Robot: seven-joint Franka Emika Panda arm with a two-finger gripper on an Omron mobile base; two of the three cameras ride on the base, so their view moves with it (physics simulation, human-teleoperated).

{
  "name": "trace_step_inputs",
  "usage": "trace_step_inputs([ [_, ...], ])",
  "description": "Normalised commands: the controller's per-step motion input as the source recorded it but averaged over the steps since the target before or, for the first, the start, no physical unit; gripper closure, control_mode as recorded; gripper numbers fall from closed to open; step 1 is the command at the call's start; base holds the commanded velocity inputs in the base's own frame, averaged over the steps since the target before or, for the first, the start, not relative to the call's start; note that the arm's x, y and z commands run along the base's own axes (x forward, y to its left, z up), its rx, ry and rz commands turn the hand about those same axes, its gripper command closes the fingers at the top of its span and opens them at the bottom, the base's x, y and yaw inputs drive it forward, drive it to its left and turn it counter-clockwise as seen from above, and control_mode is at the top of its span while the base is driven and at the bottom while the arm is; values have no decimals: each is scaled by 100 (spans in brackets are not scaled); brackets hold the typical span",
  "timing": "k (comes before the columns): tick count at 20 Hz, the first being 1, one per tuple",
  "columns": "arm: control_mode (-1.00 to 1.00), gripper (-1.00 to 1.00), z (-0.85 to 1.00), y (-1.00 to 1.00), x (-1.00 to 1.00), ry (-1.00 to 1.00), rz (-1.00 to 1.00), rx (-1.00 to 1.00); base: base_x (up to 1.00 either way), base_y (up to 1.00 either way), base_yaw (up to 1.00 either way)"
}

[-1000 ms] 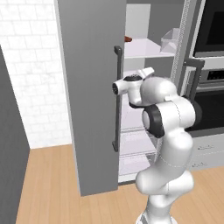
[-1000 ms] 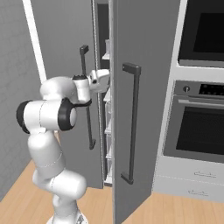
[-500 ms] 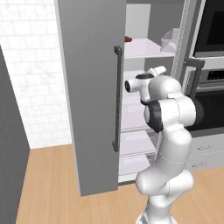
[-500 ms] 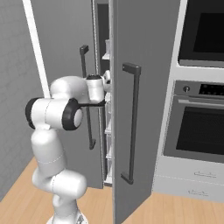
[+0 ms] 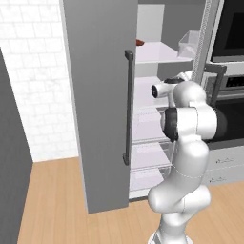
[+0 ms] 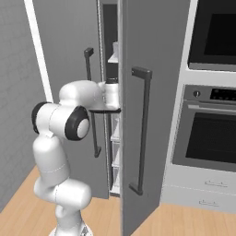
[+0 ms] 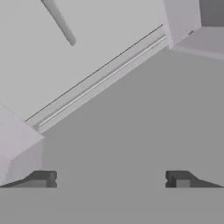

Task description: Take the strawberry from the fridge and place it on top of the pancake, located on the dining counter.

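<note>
Reaching into open fridge [image 5: 100,95] at mid-shelf height, forearm level; gripper [image 7: 112,179] spread wide, holding nothing.

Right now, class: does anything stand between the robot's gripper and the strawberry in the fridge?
The top shelf's board blocks the straight way. The fridge has its left door swung open, and the strawberry lies in plain sight on the top shelf. The open, empty gripper sits lower, among the middle shelves, so that upper shelf board lies between their heights.
</note>
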Motion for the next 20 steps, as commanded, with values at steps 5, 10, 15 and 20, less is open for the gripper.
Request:
trace_step_inputs([
  [5, -100, -100, 26, -82, -54, -9, -8, 0, 0, 0, 0],
  [10, -100, -100, 25, -84, -56, -10, -9, 0, 0, 0, 0],
  [15, -100, -100, 23, -85, -44, -9, -8, 0, 0, 0, 0],
  [20, -100, -100, 13, -77, -15, -3, -6, 0, 0, 0, 0],
])
